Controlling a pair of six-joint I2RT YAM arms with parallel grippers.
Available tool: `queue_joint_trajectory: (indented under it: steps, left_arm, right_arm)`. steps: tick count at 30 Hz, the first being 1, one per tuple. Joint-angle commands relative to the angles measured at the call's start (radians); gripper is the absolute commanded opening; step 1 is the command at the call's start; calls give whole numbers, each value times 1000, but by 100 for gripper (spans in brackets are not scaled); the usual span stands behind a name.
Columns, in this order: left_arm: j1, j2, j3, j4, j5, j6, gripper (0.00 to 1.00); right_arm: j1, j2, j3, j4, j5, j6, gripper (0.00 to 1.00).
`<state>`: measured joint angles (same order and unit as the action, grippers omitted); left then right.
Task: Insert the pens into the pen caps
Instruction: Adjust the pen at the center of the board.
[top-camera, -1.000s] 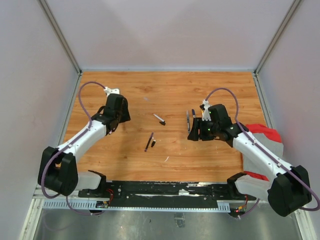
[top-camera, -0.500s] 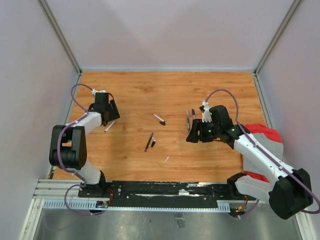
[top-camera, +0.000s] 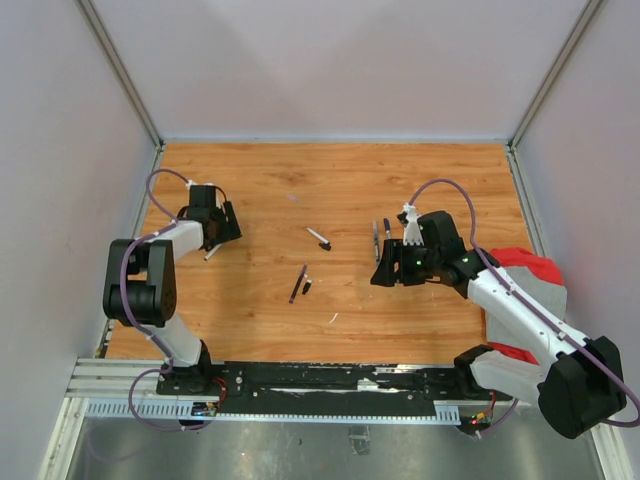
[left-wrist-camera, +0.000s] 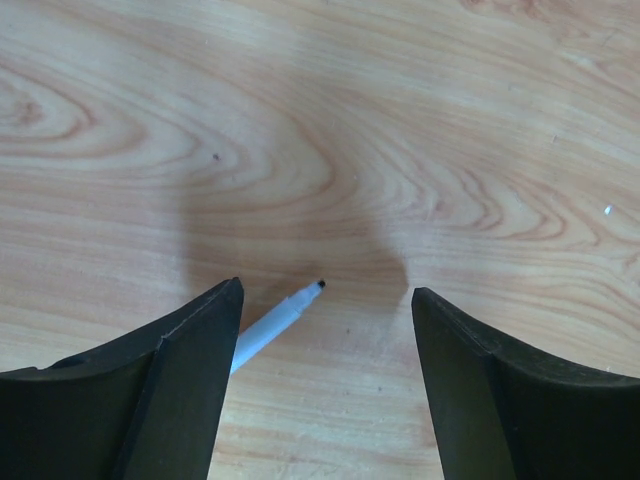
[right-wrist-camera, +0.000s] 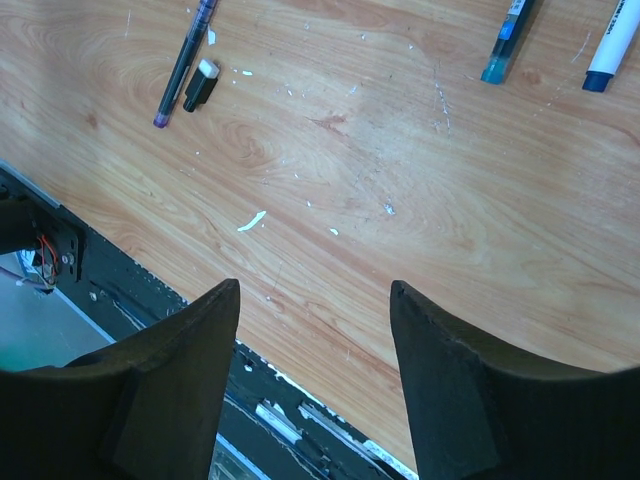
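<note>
The left end effector (left-wrist-camera: 326, 300) gapes empty over a white pen (left-wrist-camera: 268, 332), likely lining up a grasp. The right end effector (right-wrist-camera: 315, 292) hangs open, empty.

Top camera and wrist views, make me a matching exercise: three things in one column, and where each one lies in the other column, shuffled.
Things:
1. white pen
2. small black cap
3. red cloth

Places:
A. at the far right of the top view
B. on the wood at the open left gripper
C. right beside a dark pen

Pairs: 1-B, 2-C, 3-A
</note>
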<state>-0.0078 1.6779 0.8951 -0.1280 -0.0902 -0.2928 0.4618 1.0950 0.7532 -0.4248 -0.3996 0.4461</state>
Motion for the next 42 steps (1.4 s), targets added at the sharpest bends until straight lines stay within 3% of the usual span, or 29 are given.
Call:
queue_joint_trajectory:
  steps: [1,7,11,20,30,36,42]
  left_arm:
    - [5,-60,-79,-47,-12,-12,76]
    - [4,-94,-110,-82,-168,-47,76]
    - [3,-101,-121,-87,-147,-50,71]
    - [-58,-147,-183,-87,-70,-57,35]
    - [-98,-155,-189,-88,-63,-60,12]
    - [-238,-109,-138,-81,-30,-58,7]
    - [-408,12,23,-78,-2,-57,6]
  right_arm:
    - [16,-10,-6,-2,-17,9,63]
    - [24,-1,3,2,-27,7,64]
    - [29,-1,8,-5,-31,4,64]
    - [40,-1,6,10,-34,23,65]
    - [48,-6,14,3,-27,25,66]
    - [49,-18,9,5,-12,30,67]
    - [50,-29,6,-4,3,37,67]
